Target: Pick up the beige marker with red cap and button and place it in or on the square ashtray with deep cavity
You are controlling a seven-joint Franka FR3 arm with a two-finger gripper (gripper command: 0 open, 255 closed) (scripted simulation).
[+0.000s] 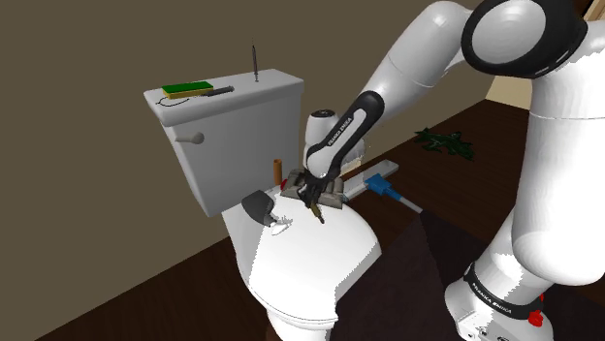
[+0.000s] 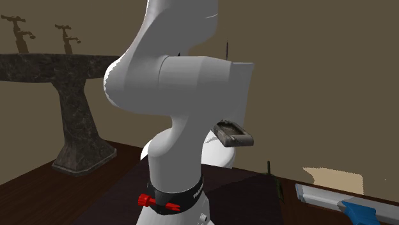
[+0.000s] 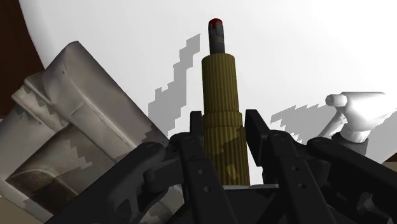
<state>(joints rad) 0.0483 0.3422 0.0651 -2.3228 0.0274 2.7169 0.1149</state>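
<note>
The gripper (image 3: 224, 124) is closed part-way around the marker (image 3: 221, 83); its two black fingers (image 3: 257, 137) press the ribbed olive-beige barrel from either side, so the marker is firmly held. The barrel runs straight out from between the fingers, narrows to a grey neck and ends in a small red tip.

In the shoulder view the gripper (image 1: 312, 197) points downward over the closed toilet lid (image 1: 310, 257), and the marker (image 1: 317, 213) sticks out below it with its far end low over the white surface; whether that end touches the lid cannot be told from here.

The square ashtray (image 3: 70, 121), grey with a deep hollow, lies just beside the marker on the lid. In the shoulder view the ashtray (image 1: 334, 199) sits at the back of the lid, partly behind the hand; the marker is outside its cavity. In the second exterior view a dark tray shape (image 2: 233, 133) past the arm's bulk is probably the same ashtray.

On the marker's other side a small white object (image 3: 356, 108) rests on the lid; a dark object (image 1: 257, 205) lies near it. Behind stands the tank (image 1: 233, 136), with a flat green item (image 1: 189, 89) on top. On the dark floor lies a blue and white tool (image 1: 383, 179).
</note>
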